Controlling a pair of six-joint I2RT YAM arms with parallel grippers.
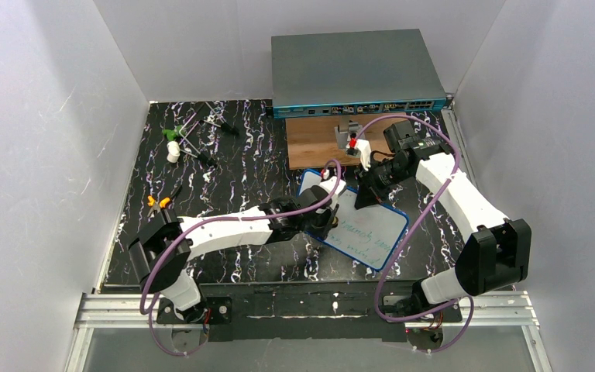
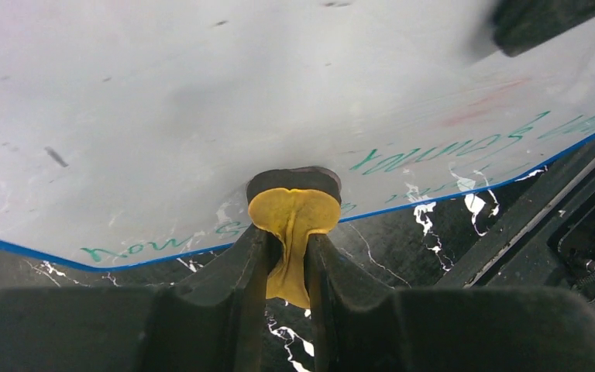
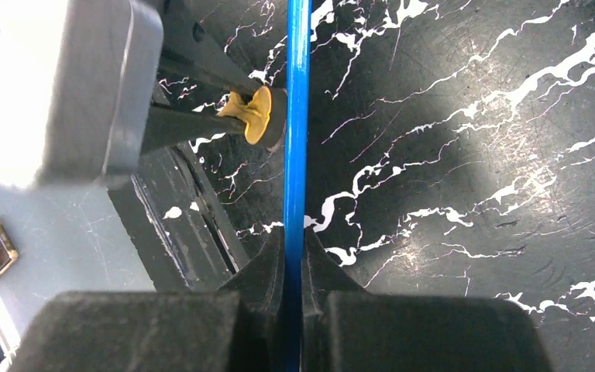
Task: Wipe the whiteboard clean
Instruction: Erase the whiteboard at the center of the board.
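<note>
One whiteboard [image 1: 366, 226] edge inside the right gripper [image 3: 294, 252]

**Green script is showing on a white whiteboard [image 1: 364, 225] that is wearing a thin blue rim**

The table [image 1: 225, 163] is showing glossy black, with white marble-like veins running all through it. The eraser [image 2: 293, 213] is showing a mustard-yellow body and a black face. The fingers of the left gripper [image 2: 287, 256] and the right gripper [image 3: 293, 260] are showing matte black, the right one's against the bright blue rim. The arms [image 1: 225, 226] are wearing white shells with black joints, and purple cables [image 1: 403, 236] are looping along them. A faint reddish smear is tinting the whiteboard's white above the green lines. At the back, a box [image 1: 354, 66] is showing a grey top and a teal front, and a board [image 1: 314, 143] is showing brown wood grain.
</note>
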